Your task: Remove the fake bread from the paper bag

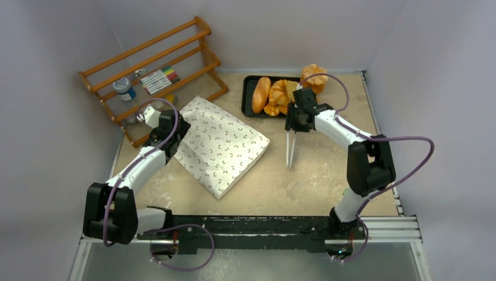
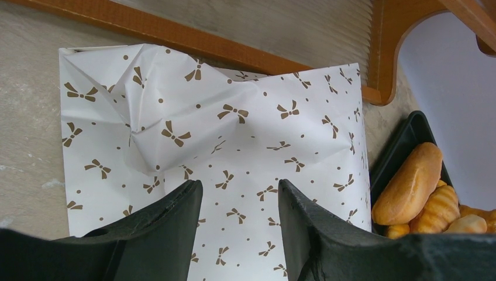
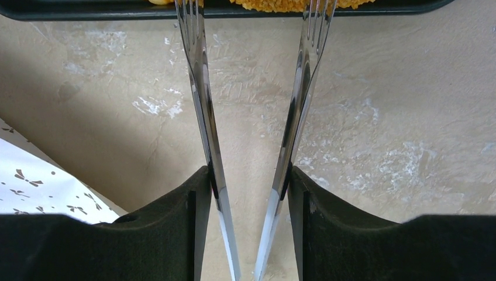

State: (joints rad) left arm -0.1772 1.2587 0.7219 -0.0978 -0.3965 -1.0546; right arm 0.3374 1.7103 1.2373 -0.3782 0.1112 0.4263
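Note:
The paper bag point(image 1: 222, 143) lies flat on the table, off-white with small brown marks; its creased end point(image 2: 175, 111) points at the wooden rack. No bread shows inside it. My left gripper point(image 2: 240, 184) hangs open just over the bag point(image 2: 234, 134), nothing between its fingers. Several fake bread pieces point(image 1: 270, 96) lie in the black tray point(image 1: 247, 96), and one more point(image 1: 314, 76) sits at the tray's far right corner. My right gripper point(image 3: 248, 170) holds metal tongs point(image 3: 199, 88), whose forked tips reach the tray's near rim point(image 3: 88, 9). The tongs point(image 1: 289, 149) trail back over bare table.
A wooden rack point(image 1: 152, 64) stands at the back left with markers point(image 1: 159, 79) and a small jar point(image 1: 124, 88). Its foot point(image 2: 383, 64) is close to the bag's corner. Grey walls close in the table on three sides.

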